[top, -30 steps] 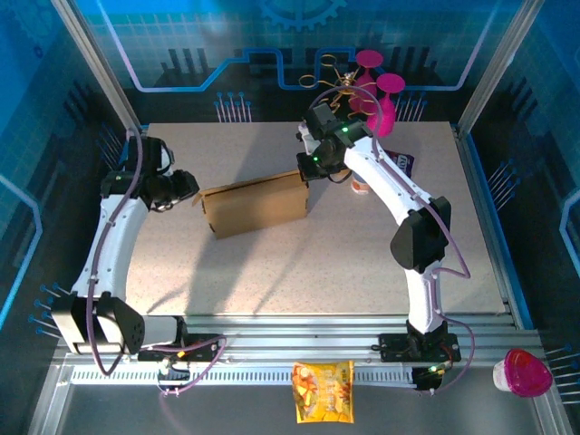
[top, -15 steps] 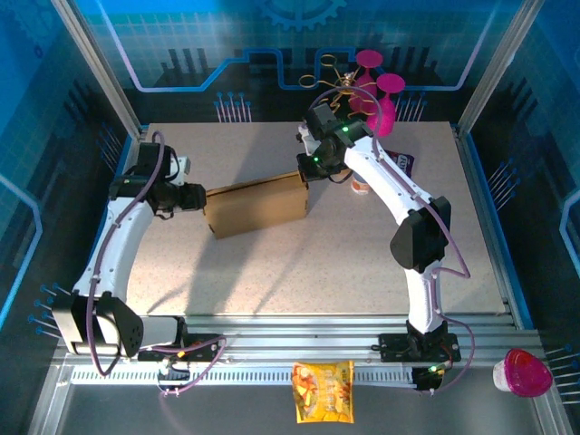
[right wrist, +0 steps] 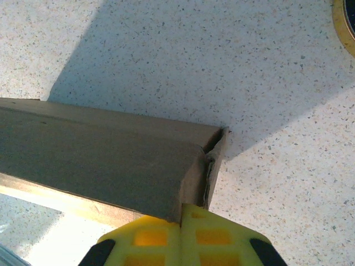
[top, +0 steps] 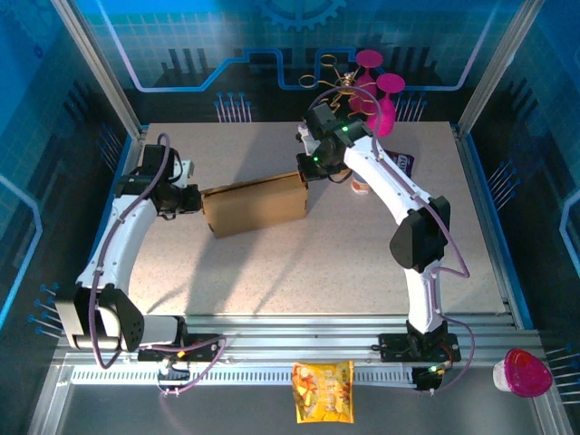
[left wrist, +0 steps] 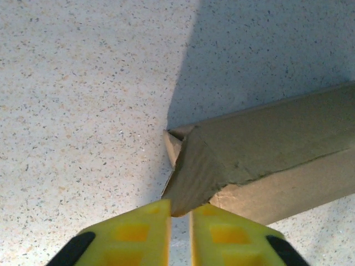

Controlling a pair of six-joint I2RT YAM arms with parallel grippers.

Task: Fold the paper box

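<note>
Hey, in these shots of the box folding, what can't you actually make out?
Left wrist view: whether the left gripper pinches the paper box corner; the contact sits at the frame's bottom edge.
Right wrist view: same for the right gripper, whose fingertips hide the flap edge.
Top view: both box ends, partly covered by the grippers and too small.

**Speckled table bearing a box and two small things**

The pale, grey-flecked rectangular table (top: 317, 263) is carrying a plain brown corrugated paper box (top: 256, 204), which is lying slightly askew left of centre. A flat dark purple packet (top: 405, 163) is lying near the far right corner. A small orange-and-white object (top: 360, 187), too small to identify, is sitting between them.
</note>
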